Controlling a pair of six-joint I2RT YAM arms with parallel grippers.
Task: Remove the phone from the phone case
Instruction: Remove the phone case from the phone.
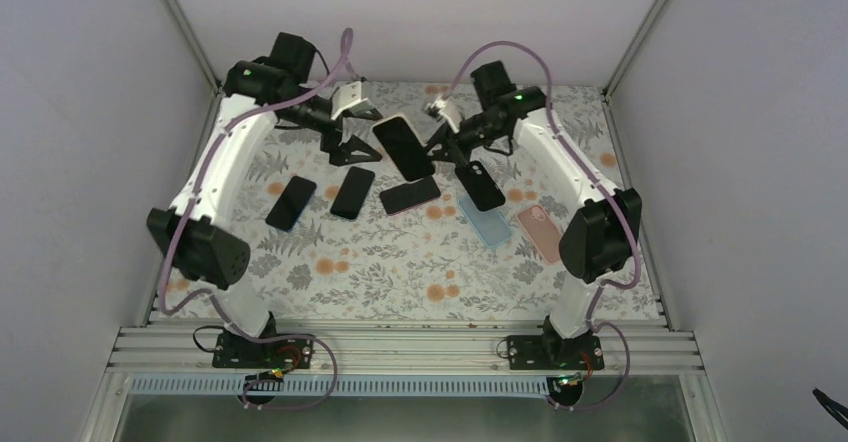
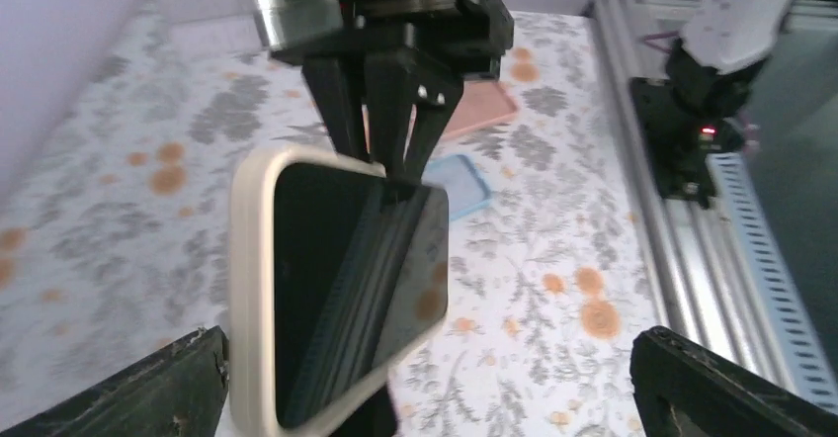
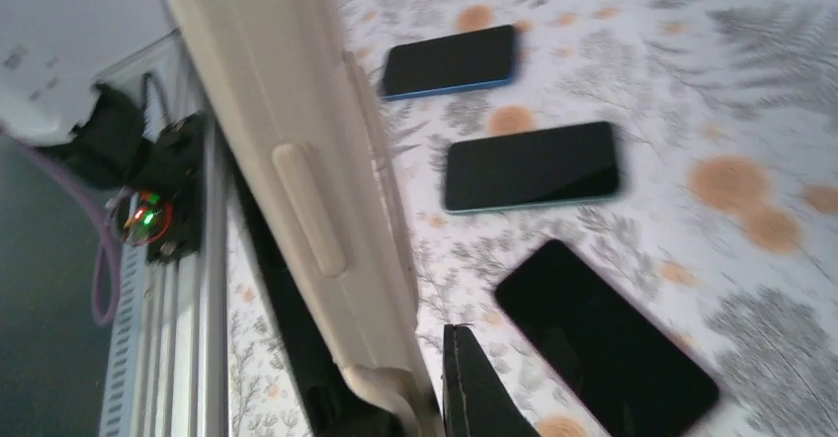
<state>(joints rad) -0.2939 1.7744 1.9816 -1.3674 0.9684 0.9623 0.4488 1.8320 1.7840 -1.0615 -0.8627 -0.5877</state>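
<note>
From above, the phone [image 1: 403, 147] hangs over the desk [image 1: 400, 262], clenched by the right end effector [image 1: 443, 148], the left end effector [image 1: 348, 150] released; left wrist: slick, stiff glass in a cream phone case [image 2: 249, 289]; right wrist: its likely pliable rim, best peeled at a corner.

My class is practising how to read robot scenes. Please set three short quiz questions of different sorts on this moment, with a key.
1. True or false: the left gripper is shut on the cased phone.
2. Multiple choice: the case on the raised phone is A blue, B cream, C pink.
3. Fill in: the ___ gripper holds the cased phone in the air.
Key: 1 false, its jaws stand open; 2 B; 3 right gripper.
</note>
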